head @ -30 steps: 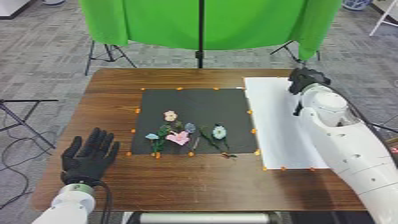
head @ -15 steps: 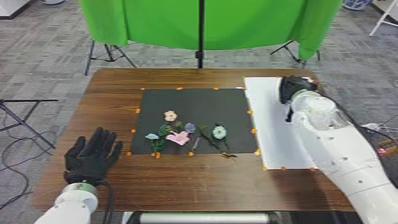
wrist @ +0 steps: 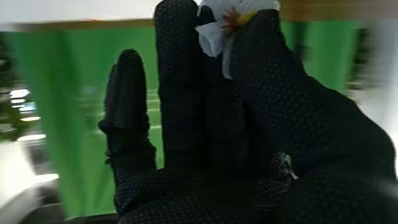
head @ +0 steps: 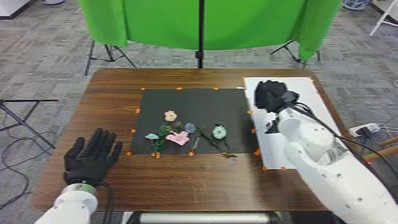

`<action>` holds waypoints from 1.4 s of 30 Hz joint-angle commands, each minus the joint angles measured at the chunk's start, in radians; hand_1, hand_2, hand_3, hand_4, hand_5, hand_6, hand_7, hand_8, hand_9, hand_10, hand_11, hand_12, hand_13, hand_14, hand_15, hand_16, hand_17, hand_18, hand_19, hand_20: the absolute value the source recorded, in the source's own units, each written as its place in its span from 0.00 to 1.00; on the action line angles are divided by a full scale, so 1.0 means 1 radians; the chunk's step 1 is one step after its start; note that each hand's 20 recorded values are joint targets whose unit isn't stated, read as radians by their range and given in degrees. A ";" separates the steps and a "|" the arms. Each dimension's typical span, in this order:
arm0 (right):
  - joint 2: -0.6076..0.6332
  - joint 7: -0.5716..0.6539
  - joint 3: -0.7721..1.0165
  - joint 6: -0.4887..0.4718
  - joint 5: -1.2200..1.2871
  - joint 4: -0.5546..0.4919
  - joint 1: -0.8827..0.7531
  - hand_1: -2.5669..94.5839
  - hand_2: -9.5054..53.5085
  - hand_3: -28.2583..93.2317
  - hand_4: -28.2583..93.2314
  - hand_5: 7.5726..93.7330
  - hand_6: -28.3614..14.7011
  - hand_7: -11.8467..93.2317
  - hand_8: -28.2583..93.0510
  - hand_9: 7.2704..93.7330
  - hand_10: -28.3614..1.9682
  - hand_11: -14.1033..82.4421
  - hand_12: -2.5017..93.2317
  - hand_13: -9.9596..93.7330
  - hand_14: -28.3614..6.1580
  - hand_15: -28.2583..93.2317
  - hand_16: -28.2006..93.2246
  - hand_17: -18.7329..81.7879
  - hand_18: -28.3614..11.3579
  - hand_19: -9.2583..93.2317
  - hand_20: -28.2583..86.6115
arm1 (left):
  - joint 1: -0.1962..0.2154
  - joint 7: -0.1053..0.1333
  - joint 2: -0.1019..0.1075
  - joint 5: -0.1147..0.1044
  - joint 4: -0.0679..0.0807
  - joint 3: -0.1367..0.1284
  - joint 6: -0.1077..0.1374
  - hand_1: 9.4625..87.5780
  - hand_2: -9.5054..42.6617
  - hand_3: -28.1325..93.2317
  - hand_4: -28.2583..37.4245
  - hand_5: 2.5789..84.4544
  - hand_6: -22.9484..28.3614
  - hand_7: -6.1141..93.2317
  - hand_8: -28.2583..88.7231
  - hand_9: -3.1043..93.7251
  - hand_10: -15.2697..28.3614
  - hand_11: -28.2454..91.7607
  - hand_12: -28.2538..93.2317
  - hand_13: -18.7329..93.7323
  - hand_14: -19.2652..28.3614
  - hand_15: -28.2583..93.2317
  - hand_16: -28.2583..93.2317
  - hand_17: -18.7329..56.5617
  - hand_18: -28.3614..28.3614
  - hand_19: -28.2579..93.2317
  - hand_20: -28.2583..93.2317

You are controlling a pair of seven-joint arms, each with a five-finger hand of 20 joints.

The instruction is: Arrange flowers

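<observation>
Placement seems under way: the black-gloved right hand pinches a white, reddish-centred flower above the white rectangular sheet. Next, probably, set it gently near the pale round flower. The black-gloved left hand is open.

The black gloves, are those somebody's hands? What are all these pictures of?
They are a robot's hands, in fabric gloves, on two white arms.

The wide picture looks down from the robot's head. On the brown table lie a black mat and a white sheet. A pink flower and others lie on the mat. The left hand is open; the right hand is over the sheet.

The close-up is from the right wrist. Its fingers and thumb pinch a white flower.
</observation>
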 commanded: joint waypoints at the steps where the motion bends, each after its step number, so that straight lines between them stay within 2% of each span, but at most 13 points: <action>1: -0.020 -0.041 -0.042 0.046 -0.048 -0.086 -0.127 0.63 0.00 0.80 0.00 0.85 0.70 0.37 0.23 0.92 0.60 0.20 0.38 0.79 0.67 0.42 0.55 0.49 0.19 0.83 0.53 | -0.008 -0.017 -0.003 -0.004 0.022 0.013 0.045 0.27 0.44 0.91 0.00 0.61 0.68 0.22 0.15 0.48 0.73 0.50 0.33 0.45 0.77 0.64 0.15 0.14 0.76 0.60 0.37; 3: -0.024 -0.032 -0.044 0.026 -0.037 -0.078 -0.139 0.63 0.00 0.81 0.00 0.85 0.70 0.37 0.22 0.91 0.60 0.20 0.38 0.79 0.66 0.42 0.54 0.49 0.18 0.84 0.53 | -0.015 -0.024 -0.010 -0.015 0.026 0.020 0.040 0.27 0.44 0.91 0.00 0.61 0.68 0.23 0.15 0.48 0.73 0.50 0.33 0.45 0.77 0.64 0.15 0.14 0.77 0.60 0.37; 5: -0.018 -0.026 -0.040 0.026 -0.042 -0.083 -0.159 0.63 0.00 0.81 0.00 0.84 0.70 0.36 0.22 0.91 0.59 0.19 0.37 0.79 0.66 0.42 0.54 0.49 0.18 0.84 0.53 | -0.018 -0.058 -0.012 -0.001 0.031 0.022 0.020 0.27 0.44 0.91 0.00 0.61 0.68 0.23 0.15 0.48 0.73 0.50 0.33 0.45 0.77 0.64 0.15 0.14 0.76 0.60 0.37; 7: -0.017 -0.032 -0.035 0.029 -0.046 -0.087 -0.176 0.63 0.00 0.81 0.00 0.84 0.70 0.36 0.22 0.91 0.59 0.19 0.37 0.79 0.66 0.43 0.54 0.49 0.18 0.84 0.53 | -0.018 -0.068 -0.011 0.001 0.033 0.022 0.009 0.27 0.44 0.91 0.00 0.60 0.68 0.22 0.15 0.48 0.73 0.50 0.33 0.45 0.77 0.64 0.15 0.14 0.76 0.60 0.37; 11: -0.021 -0.038 -0.024 0.018 -0.073 -0.096 -0.189 0.60 0.00 0.82 0.00 0.82 0.68 0.36 0.22 0.87 0.55 0.24 0.34 0.76 0.62 0.46 0.50 0.48 0.17 0.84 0.51 | -0.026 -0.058 -0.010 0.001 0.033 0.019 0.026 0.27 0.44 0.91 0.00 0.60 0.68 0.22 0.15 0.47 0.73 0.50 0.33 0.44 0.77 0.64 0.15 0.14 0.76 0.60 0.37; 16: -0.028 -0.012 0.014 -0.037 -0.033 -0.152 -0.215 0.54 0.00 0.88 0.00 0.72 0.66 0.29 0.15 0.75 0.51 0.32 0.21 0.72 0.56 0.50 0.44 0.46 0.16 0.84 0.50 | -0.041 -0.064 -0.010 0.006 0.033 0.028 0.008 0.26 0.45 0.91 0.00 0.60 0.68 0.22 0.15 0.47 0.73 0.50 0.33 0.44 0.77 0.64 0.15 0.14 0.76 0.60 0.37; 18: -0.027 -0.019 0.023 -0.041 -0.027 -0.173 -0.228 0.52 0.00 0.90 0.00 0.68 0.64 0.27 0.13 0.71 0.48 0.31 0.19 0.70 0.53 0.53 0.39 0.46 0.16 0.84 0.51 | -0.041 -0.062 -0.013 0.010 0.033 0.028 0.011 0.26 0.45 0.91 0.00 0.60 0.68 0.22 0.15 0.47 0.73 0.50 0.33 0.44 0.77 0.64 0.15 0.14 0.76 0.60 0.37; 20: -0.027 -0.021 0.028 -0.084 -0.016 -0.194 -0.230 0.51 0.00 0.91 0.00 0.64 0.62 0.26 0.13 0.66 0.46 0.30 0.19 0.67 0.52 0.54 0.38 0.45 0.16 0.85 0.51 | -0.042 -0.051 -0.016 0.005 0.033 0.029 0.030 0.26 0.45 0.91 0.00 0.59 0.68 0.22 0.15 0.47 0.73 0.49 0.33 0.44 0.77 0.64 0.15 0.14 0.76 0.60 0.37; 24: -0.026 -0.012 0.031 -0.121 0.008 -0.211 -0.224 0.48 0.00 0.91 0.00 0.58 0.59 0.24 0.13 0.59 0.42 0.28 0.18 0.64 0.49 0.56 0.37 0.44 0.14 0.85 0.51 | -0.034 -0.050 -0.019 0.002 0.032 0.024 0.026 0.26 0.45 0.91 0.00 0.57 0.67 0.22 0.15 0.47 0.73 0.50 0.33 0.44 0.77 0.64 0.15 0.14 0.76 0.60 0.37; 32: -0.014 -0.001 0.057 -0.125 0.035 -0.243 -0.233 0.45 0.00 0.91 0.00 0.57 0.57 0.24 0.13 0.57 0.40 0.27 0.18 0.63 0.47 0.57 0.37 0.44 0.13 0.86 0.52 | -0.033 -0.044 -0.019 0.000 0.032 0.021 0.024 0.25 0.46 0.91 0.00 0.56 0.67 0.22 0.15 0.47 0.73 0.50 0.33 0.44 0.77 0.64 0.15 0.14 0.76 0.60 0.37; 35: -0.019 0.024 0.099 -0.024 0.095 -0.251 -0.248 0.41 0.00 0.89 0.00 0.56 0.56 0.23 0.14 0.56 0.37 0.26 0.18 0.62 0.45 0.56 0.36 0.43 0.13 0.85 0.52 | -0.039 -0.050 -0.014 0.007 0.040 0.019 0.001 0.25 0.46 0.91 0.00 0.56 0.67 0.22 0.15 0.46 0.73 0.50 0.32 0.44 0.77 0.64 0.15 0.14 0.76 0.60 0.37; 37: -0.029 0.011 0.147 0.034 0.186 -0.254 -0.254 0.36 0.00 0.89 0.00 0.56 0.55 0.23 0.14 0.56 0.35 0.26 0.18 0.61 0.42 0.55 0.35 0.43 0.14 0.84 0.50 | -0.041 -0.046 -0.010 0.025 0.049 0.015 -0.038 0.25 0.46 0.91 0.00 0.56 0.67 0.22 0.15 0.46 0.73 0.49 0.32 0.44 0.77 0.64 0.15 0.14 0.76 0.60 0.37; 42: -0.072 -0.093 0.313 0.105 0.617 -0.241 -0.266 0.29 0.11 0.90 0.00 0.50 0.53 0.22 0.15 0.47 0.36 0.23 0.17 0.53 0.36 0.46 0.34 0.39 0.17 0.71 0.45 | -0.040 -0.032 0.010 0.123 0.065 -0.011 -0.130 0.24 0.45 0.90 0.00 0.56 0.66 0.18 0.15 0.46 0.73 0.46 0.32 0.44 0.76 0.59 0.15 0.14 0.76 0.59 0.36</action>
